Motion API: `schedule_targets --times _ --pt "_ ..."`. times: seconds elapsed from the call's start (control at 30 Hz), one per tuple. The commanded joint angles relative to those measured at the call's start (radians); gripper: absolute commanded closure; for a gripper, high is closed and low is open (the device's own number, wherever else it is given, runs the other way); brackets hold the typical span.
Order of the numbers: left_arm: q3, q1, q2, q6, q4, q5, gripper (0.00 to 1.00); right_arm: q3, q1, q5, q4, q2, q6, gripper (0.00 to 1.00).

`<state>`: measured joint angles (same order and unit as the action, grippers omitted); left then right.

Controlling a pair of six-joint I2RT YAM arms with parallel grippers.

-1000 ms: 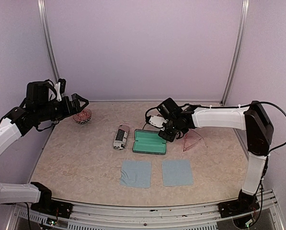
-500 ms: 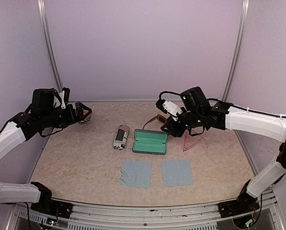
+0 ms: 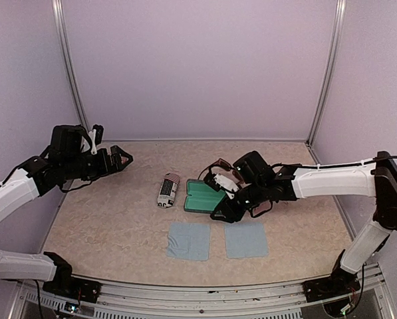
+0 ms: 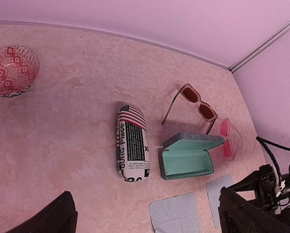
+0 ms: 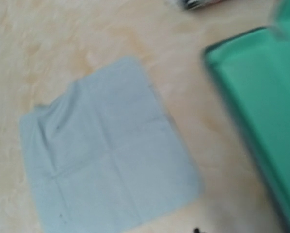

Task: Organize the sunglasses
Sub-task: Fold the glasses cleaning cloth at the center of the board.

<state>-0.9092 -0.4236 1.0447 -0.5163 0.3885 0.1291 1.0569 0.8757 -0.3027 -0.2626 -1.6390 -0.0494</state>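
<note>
The dark reddish-brown sunglasses (image 4: pixel 196 102) lie unfolded on the table behind the open case (image 4: pixel 188 158); they also show in the top view (image 3: pixel 219 164). The pale-pink sunglasses (image 4: pixel 230 138) lie to the right of the case, and in the top view my right arm mostly hides them. My left gripper (image 3: pixel 122 159) is open and empty, high over the table's back left. My right gripper (image 3: pixel 220 212) hovers low at the case's front right edge, above the gap between the two cloths. Its wrist view is blurred and does not show its fingers.
The blue-grey case (image 3: pixel 201 197) has a mint-green lining. A striped black-and-white pouch (image 3: pixel 167 190) lies left of it. Two pale blue cloths (image 3: pixel 189 240) (image 3: pixel 245 238) lie side by side in front. A red patterned bowl (image 4: pixel 11 68) stands at the back left.
My right gripper has swung from behind the case, forward to its front edge. My left gripper has edged right and now covers the bowl in the top view.
</note>
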Motion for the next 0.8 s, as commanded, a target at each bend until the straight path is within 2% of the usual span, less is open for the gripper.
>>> schedule_targets --times 0.0,0.33,0.77 --pt "-0.009 -0.008 -0.016 0.022 0.016 -0.040 0.01 0.084 0.048 -0.017 0.016 -0.099 0.069 0.60" --pt "0.000 -0.010 -0.051 0.036 0.034 -0.081 0.01 0.244 0.058 -0.016 0.000 -0.300 0.221 0.62" --pt "0.017 -0.009 -0.084 0.036 0.031 -0.102 0.01 0.371 0.059 0.025 -0.033 -0.458 0.265 0.65"
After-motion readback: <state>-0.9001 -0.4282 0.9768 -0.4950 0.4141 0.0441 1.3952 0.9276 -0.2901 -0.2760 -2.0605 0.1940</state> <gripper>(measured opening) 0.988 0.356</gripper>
